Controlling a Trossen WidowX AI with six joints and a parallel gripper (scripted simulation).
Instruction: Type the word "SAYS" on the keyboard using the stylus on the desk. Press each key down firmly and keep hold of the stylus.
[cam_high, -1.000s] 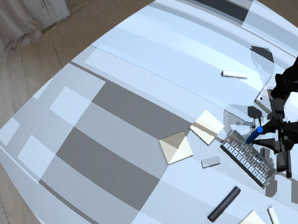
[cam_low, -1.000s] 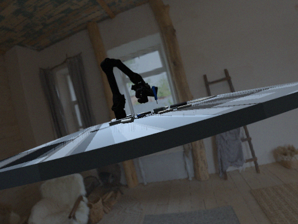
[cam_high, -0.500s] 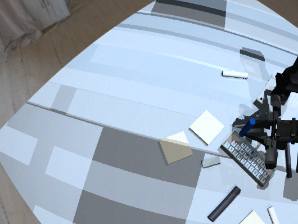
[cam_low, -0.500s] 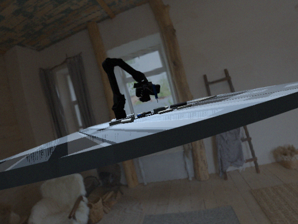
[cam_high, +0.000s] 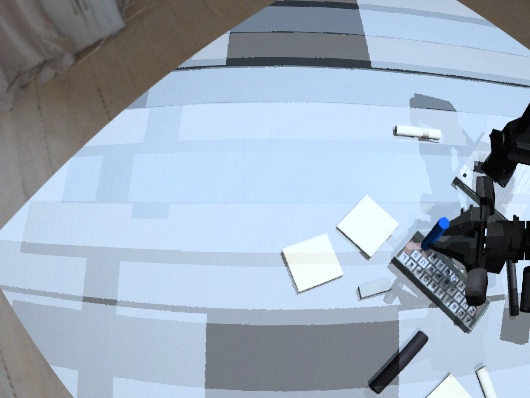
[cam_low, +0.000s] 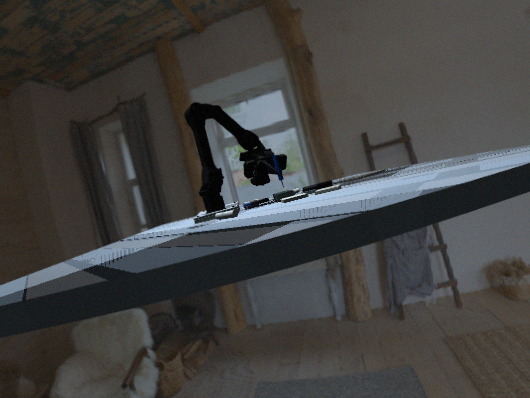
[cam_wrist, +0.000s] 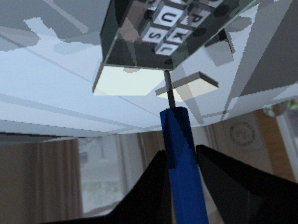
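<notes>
The keyboard (cam_high: 430, 281) (cam_wrist: 167, 31) lies at the right in the top view, with rows of light lettered keys. The S key (cam_high: 415, 254) (cam_wrist: 152, 35) and the L key (cam_wrist: 165, 49) are near its end. My gripper (cam_high: 433, 245) (cam_low: 277, 164) (cam_wrist: 180, 154) is shut on the blue stylus (cam_high: 436, 233) (cam_low: 278, 168) (cam_wrist: 184, 167), above the keyboard. The stylus's thin grey tip points down. In the wrist view the tip overlaps the keyboard's end edge, near the L key. In the exterior view it stands a little above the desk items, with no contact visible. The arm hides part of the keyboard.
Two pale square pads (cam_high: 367, 226) (cam_high: 312, 262) and a small grey block (cam_high: 375, 288) lie beside the keyboard. A dark cylinder (cam_high: 399, 361) lies in front of it. A white cylinder (cam_high: 416, 132) lies towards the back. Striped shadows cross the desk.
</notes>
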